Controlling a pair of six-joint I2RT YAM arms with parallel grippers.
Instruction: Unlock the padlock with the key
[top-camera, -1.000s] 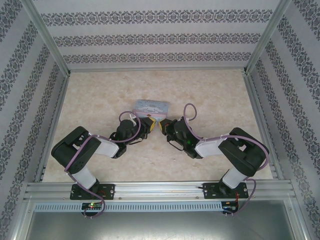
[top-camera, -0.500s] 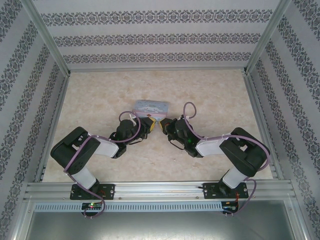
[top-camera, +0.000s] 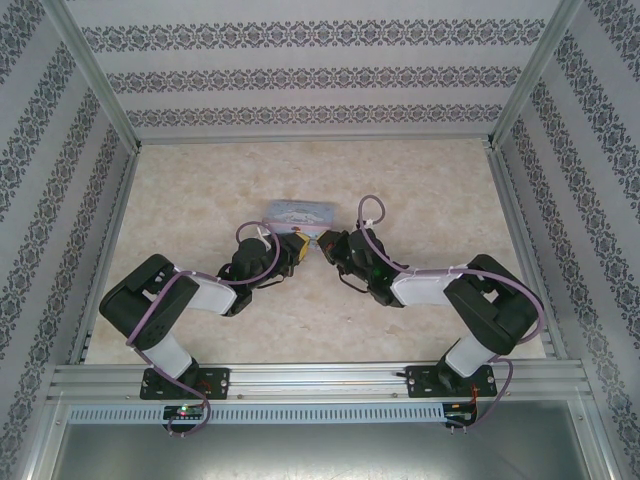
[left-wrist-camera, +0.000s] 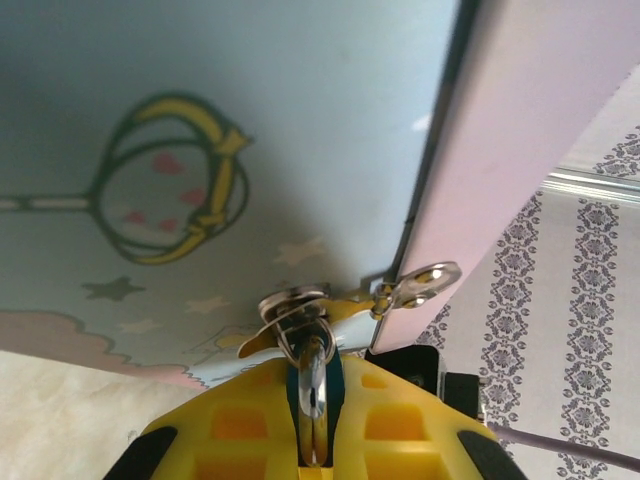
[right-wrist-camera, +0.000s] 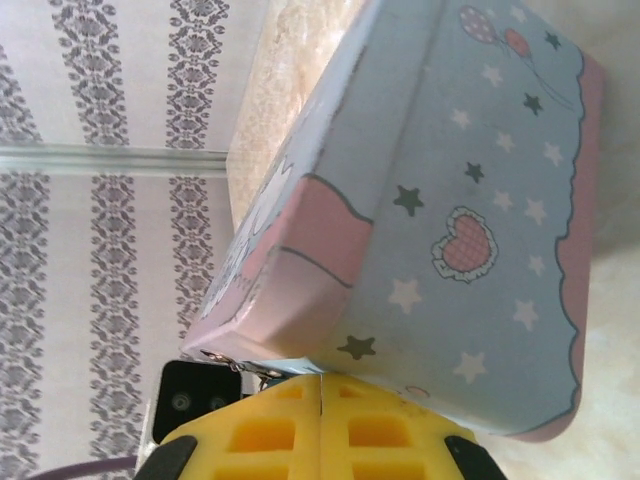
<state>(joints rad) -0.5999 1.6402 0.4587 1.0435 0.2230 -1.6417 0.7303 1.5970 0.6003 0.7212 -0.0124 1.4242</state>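
The left fingers (left-wrist-camera: 240, 425) pinch the blue-teal padlock (left-wrist-camera: 331, 378) at the near edge of a pale-blue cartoon tin (top-camera: 303, 212) lying mid-surface (top-camera: 200, 190), with a bright metal loop just above the padlock against the tin. The right fingers (right-wrist-camera: 270, 430), pressed together, sit just beside the tin's near right corner.

The tin (right-wrist-camera: 480, 230) is pale blue with pink scalloped borders, white and dark green stars, a dotted pink heart and a yellow-rimmed ring holding pink hearts. The padlock (left-wrist-camera: 313, 385) shows teal beside shiny silver metal. The left tool (left-wrist-camera: 312, 425) and the right tool (right-wrist-camera: 321, 405) are yellow. The table (top-camera: 200, 190) is mottled beige, and the walls (top-camera: 300, 75) are white with dark floral bands.
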